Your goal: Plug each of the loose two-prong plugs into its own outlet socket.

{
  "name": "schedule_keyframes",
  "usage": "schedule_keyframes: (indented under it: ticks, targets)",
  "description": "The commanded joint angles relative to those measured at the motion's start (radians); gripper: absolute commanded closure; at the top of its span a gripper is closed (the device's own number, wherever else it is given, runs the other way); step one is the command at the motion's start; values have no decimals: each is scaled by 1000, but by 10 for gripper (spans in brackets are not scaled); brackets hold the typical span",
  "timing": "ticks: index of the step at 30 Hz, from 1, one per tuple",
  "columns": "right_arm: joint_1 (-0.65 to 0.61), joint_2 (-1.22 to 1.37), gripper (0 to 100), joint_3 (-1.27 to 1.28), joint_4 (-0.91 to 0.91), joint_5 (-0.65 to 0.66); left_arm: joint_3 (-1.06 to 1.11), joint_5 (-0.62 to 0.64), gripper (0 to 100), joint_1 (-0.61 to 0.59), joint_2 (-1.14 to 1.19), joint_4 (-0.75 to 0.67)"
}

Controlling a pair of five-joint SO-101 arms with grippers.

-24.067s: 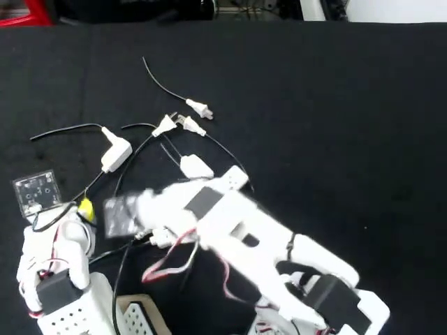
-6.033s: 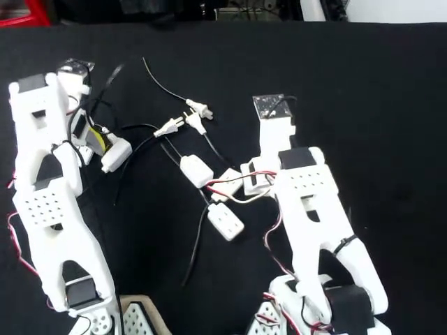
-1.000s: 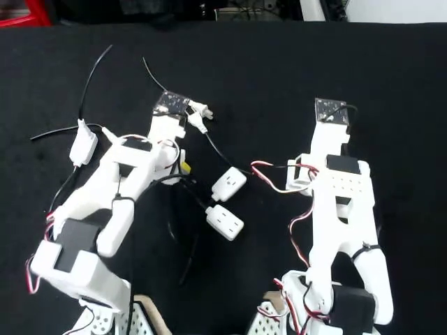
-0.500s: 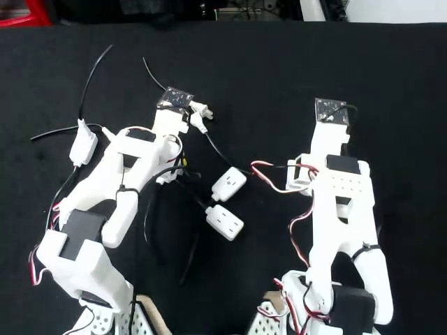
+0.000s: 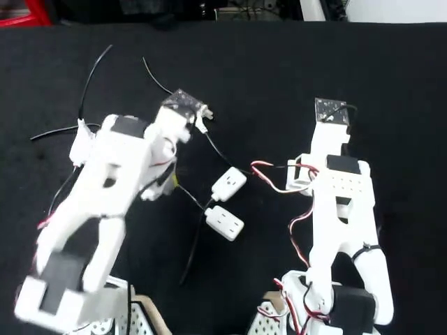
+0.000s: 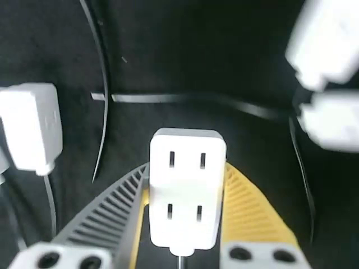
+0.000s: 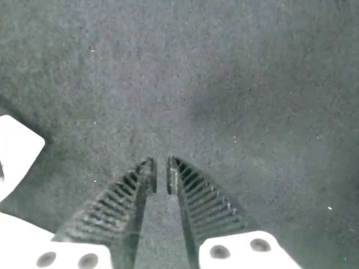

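My left gripper (image 6: 187,171) is shut on a white outlet socket (image 6: 187,196) with two pairs of slots, squeezed between the grey and yellow fingers. From above, that gripper (image 5: 164,183) hangs under the blurred left arm. Two more white outlet sockets (image 5: 228,183) (image 5: 225,222) lie on the black cloth to its right, each on a black cord. Two loose two-prong plugs (image 5: 204,112) (image 5: 200,126) lie just beyond the left wrist. My right gripper (image 7: 159,174) is shut on nothing, low over bare cloth. The right arm (image 5: 337,188) stands to the right of the sockets.
A further white socket block (image 5: 82,143) lies at the left, partly behind the left arm, and shows beside the held one (image 6: 31,126). Black cords (image 5: 94,66) trail over the far left of the cloth. The cloth's far right (image 5: 405,105) is bare.
The left arm has swung to the right and farther away, now blurred, carrying the socket in its gripper. The right arm has moved to the right.
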Motion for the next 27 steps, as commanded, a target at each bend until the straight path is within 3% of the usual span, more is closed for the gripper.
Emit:
schedule_keyframes:
  ticks: [1, 5, 9, 17, 21, 27]
  targets:
    - [-14, -4, 956, -2, -17, -3, 211, -180, 970, 4, -230, -3]
    - [-14, -4, 956, -2, -15, -3, 503, -368, 970, 5, -397, -80]
    - [-15, -4, 956, 8, -17, -3, 702, -459, 970, 4, -531, -112]
    - [-58, -4, 956, 13, -14, 5, 888, -439, 959, -2, -715, -207]
    - [-58, -4, 956, 13, -14, 23, 892, -308, 809, 2, -775, -207]
    - [-58, -4, 956, 13, -15, 23, 866, -304, 575, -18, -879, -184]
